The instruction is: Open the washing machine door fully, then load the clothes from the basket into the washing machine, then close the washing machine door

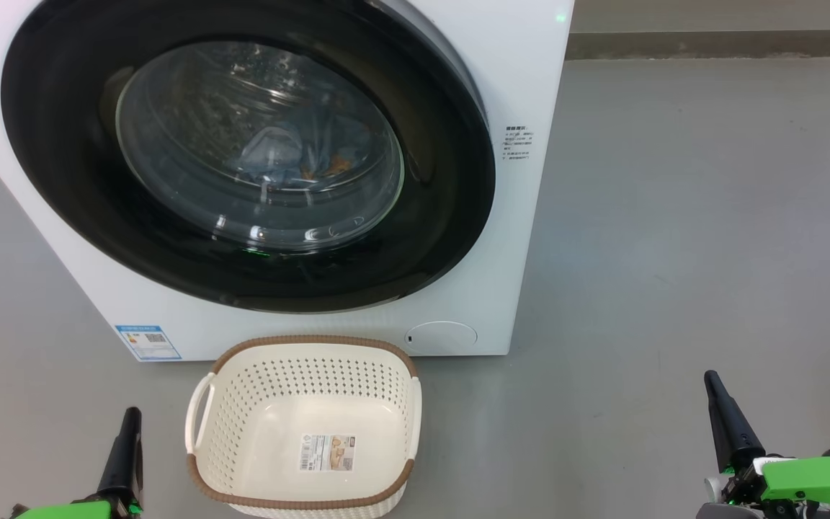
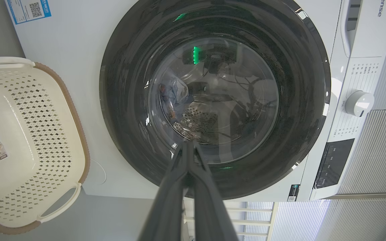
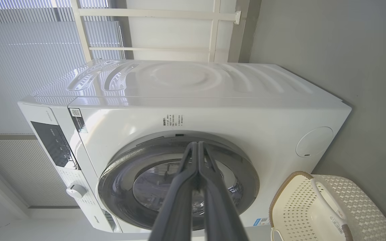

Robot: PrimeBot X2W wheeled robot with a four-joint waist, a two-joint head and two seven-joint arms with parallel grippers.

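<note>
1. Finishing, I judge: the washing machine door (image 1: 249, 144) sits shut ahead of both tools, with the clothes (image 1: 292, 164) behind its glass.
2. Left gripper (image 1: 131, 414) and right gripper (image 1: 709, 378) are both clenched on nothing.
3. The basket (image 1: 314, 340) lies empty between them, its rim nearer the left; open floor (image 1: 674, 216) beyond the right allows backing away.

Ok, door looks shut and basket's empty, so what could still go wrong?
1. The washing machine door may not be latched: a grey edge shows along its upper right rim, so it might swing open.
2. The light blue garment lies close behind the glass; fabric could be pinched at the seal, which cannot be seen.
3. The basket stands right before the washing machine; rolling forward could knock it.
</note>
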